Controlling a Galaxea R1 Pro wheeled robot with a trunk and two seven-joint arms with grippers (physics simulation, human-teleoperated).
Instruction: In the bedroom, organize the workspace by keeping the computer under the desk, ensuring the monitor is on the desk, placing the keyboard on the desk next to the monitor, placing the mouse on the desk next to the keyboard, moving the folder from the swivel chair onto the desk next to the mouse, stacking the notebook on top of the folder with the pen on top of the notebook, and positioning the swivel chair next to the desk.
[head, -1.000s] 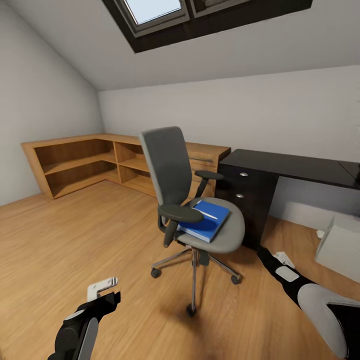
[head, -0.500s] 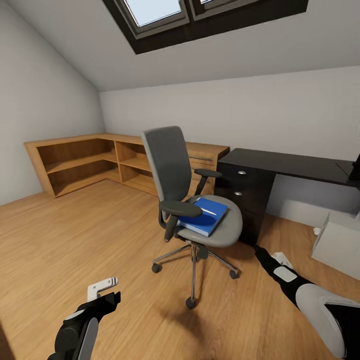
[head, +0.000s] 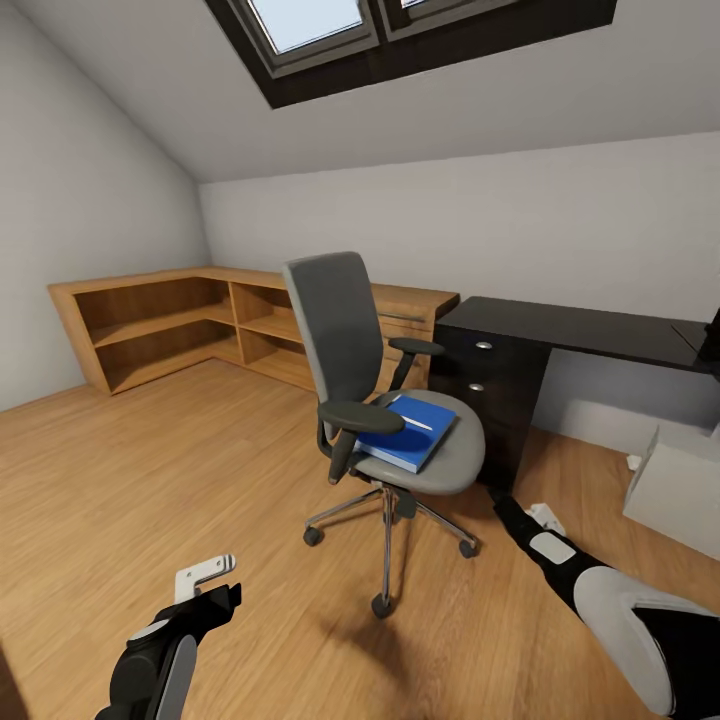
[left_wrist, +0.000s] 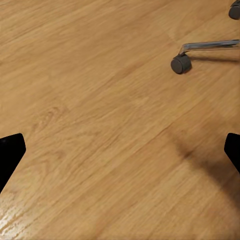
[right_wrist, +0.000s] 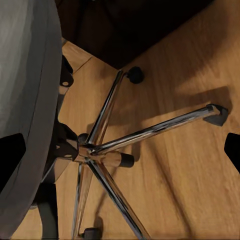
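Note:
The grey swivel chair (head: 385, 400) stands in the middle of the wooden floor, just left of the black desk (head: 580, 330). The blue folder (head: 405, 432) lies on its seat, with the thin white pen (head: 412, 421) on top. I cannot make out the notebook. The light grey computer (head: 680, 490) sits on the floor at the right, below the desk. The monitor, keyboard and mouse are out of view. My left gripper (head: 205, 572) (left_wrist: 120, 155) hangs open over bare floor. Low beside the chair's chrome base (right_wrist: 100, 150), my right gripper (head: 540, 515) (right_wrist: 120, 155) is open.
A low wooden shelf cabinet (head: 170, 325) runs along the back left corner. The desk's black drawer unit (head: 490, 400) stands close behind the chair. A small white object (head: 636, 462) lies on the floor by the computer. A chair caster (left_wrist: 181, 64) lies ahead of the left gripper.
The view shifted slightly a second ago, then held still. My right arm has moved a little left, nearer the chair base. The left arm has not moved.

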